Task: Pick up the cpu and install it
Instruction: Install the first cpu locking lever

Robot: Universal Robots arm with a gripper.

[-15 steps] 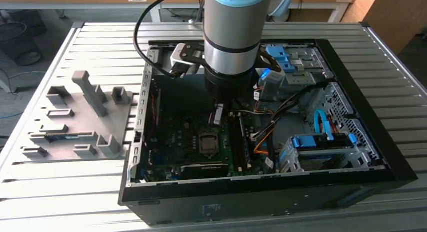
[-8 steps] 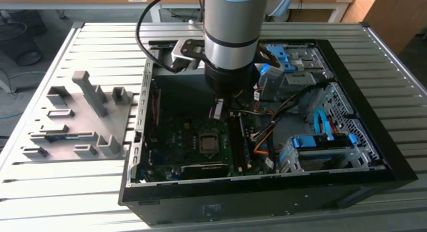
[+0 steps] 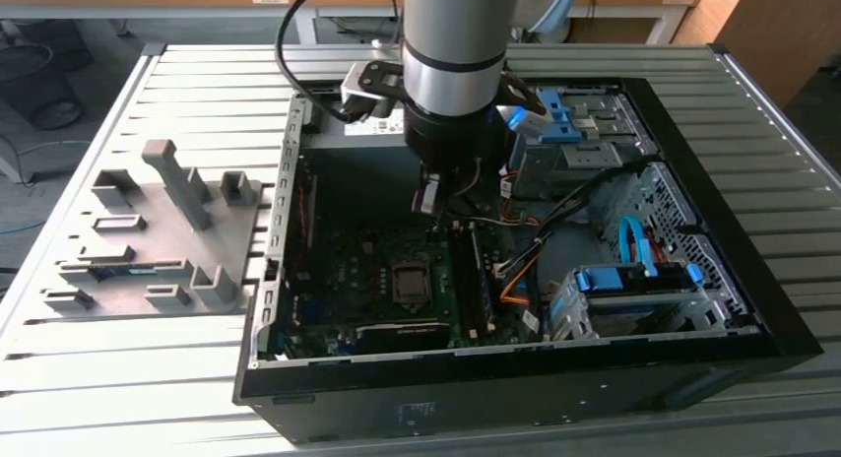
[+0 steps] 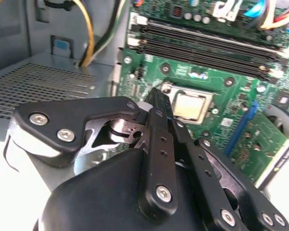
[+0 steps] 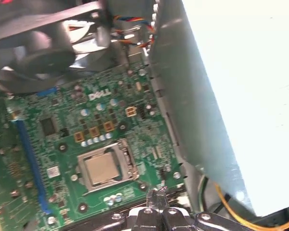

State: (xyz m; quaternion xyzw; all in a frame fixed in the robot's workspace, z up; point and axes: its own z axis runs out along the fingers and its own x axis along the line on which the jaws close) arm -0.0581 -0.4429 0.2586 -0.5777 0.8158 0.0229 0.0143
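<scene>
The cpu (image 3: 410, 280) is a small square chip with a silvery top. It lies flat in the socket on the green motherboard (image 3: 355, 270), inside the open computer case. Both wrist views show the cpu (image 4: 191, 107) (image 5: 102, 168) seated within the socket's metal frame. My gripper (image 3: 438, 203) hangs above the board, a little toward the case's back from the socket and clear of the chip. Its black fingertips (image 4: 156, 96) (image 5: 158, 195) are pressed together, shut, with nothing between them.
A grey power-supply box (image 5: 231, 96) stands close beside the gripper. A fan (image 5: 38, 57), memory slots (image 4: 207, 45), loose cables (image 3: 552, 221) and a blue drive cage (image 3: 631, 290) crowd the case. A grey parts fixture (image 3: 158, 230) sits at the exterior view's left.
</scene>
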